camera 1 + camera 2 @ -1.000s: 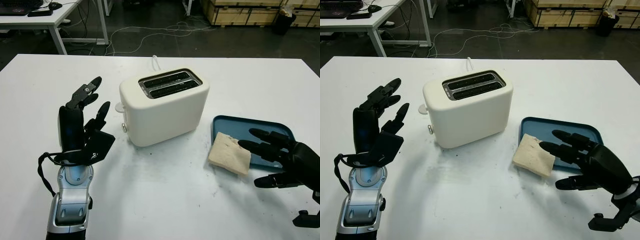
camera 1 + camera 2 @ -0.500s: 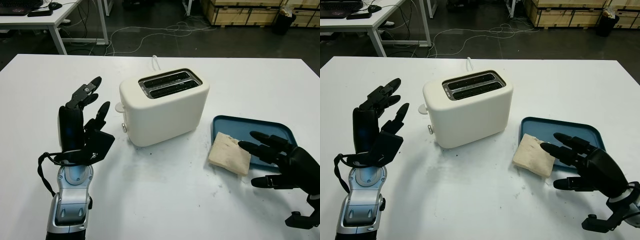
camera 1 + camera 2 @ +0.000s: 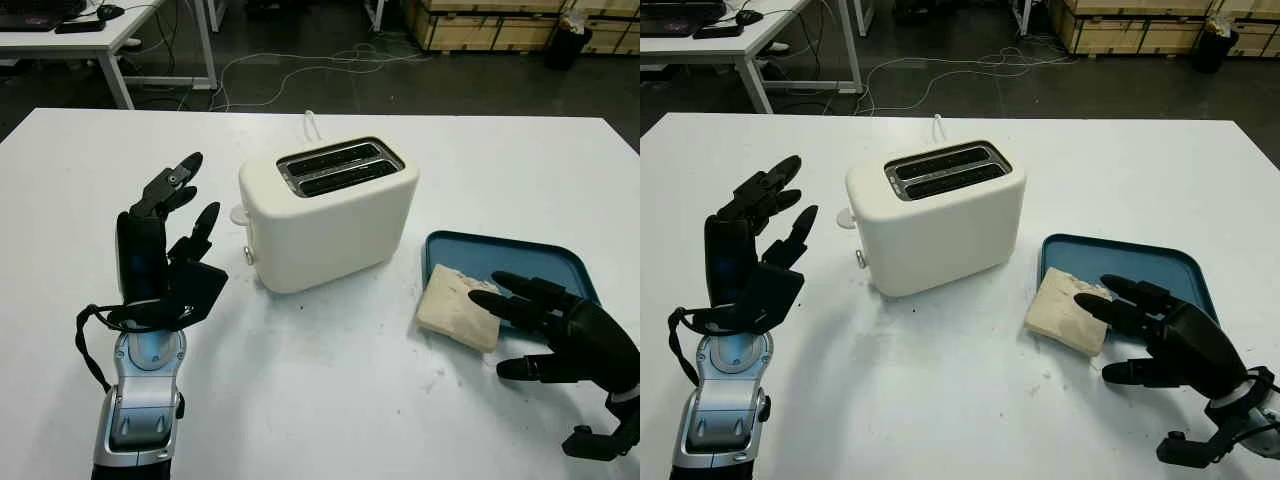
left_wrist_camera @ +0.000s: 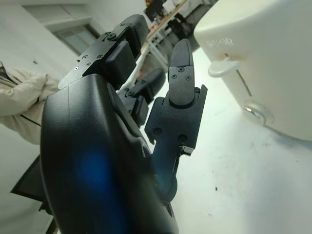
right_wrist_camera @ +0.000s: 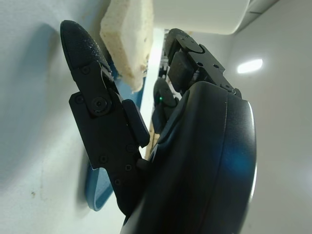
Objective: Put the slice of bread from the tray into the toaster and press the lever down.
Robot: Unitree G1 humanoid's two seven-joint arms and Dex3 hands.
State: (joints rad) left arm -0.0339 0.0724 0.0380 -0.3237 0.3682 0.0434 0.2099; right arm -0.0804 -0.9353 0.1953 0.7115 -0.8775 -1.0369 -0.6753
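The slice of bread point(image 3: 458, 306) lies at the near left corner of the blue tray point(image 3: 540, 258), partly on the tray's rim and partly out over the white table point(image 3: 330, 390), so it sits tilted rather than flat. The right hand point(image 3: 1160, 335) is low at the table's right side, open and holding nothing: its upper fingers point(image 3: 1110, 311) reach over the bread's right edge, while the thumb point(image 3: 1128, 373) points leftward nearer the table's front edge, just short of the slice. In the right wrist view the thumb point(image 5: 85, 63) stands beside the bread's crust point(image 5: 127, 36) with a narrow gap between them — whether the upper fingers actually touch the slice cannot be told.

Left of the tray, near the middle of the table, stands the cream toaster point(image 3: 330, 212), turned at an angle, its two slots point(image 3: 338, 166) showing nothing inside. Its lever point(image 4: 223, 67) is on the left end face, with a small round knob point(image 3: 247, 256) below it.

The left hand point(image 3: 165, 245) is held raised above the table to the left of the toaster, palm facing the lever end — open, fingers extended upward, well apart from the toaster.

A white cord point(image 3: 312, 124) runs from behind the toaster toward the table's far edge.
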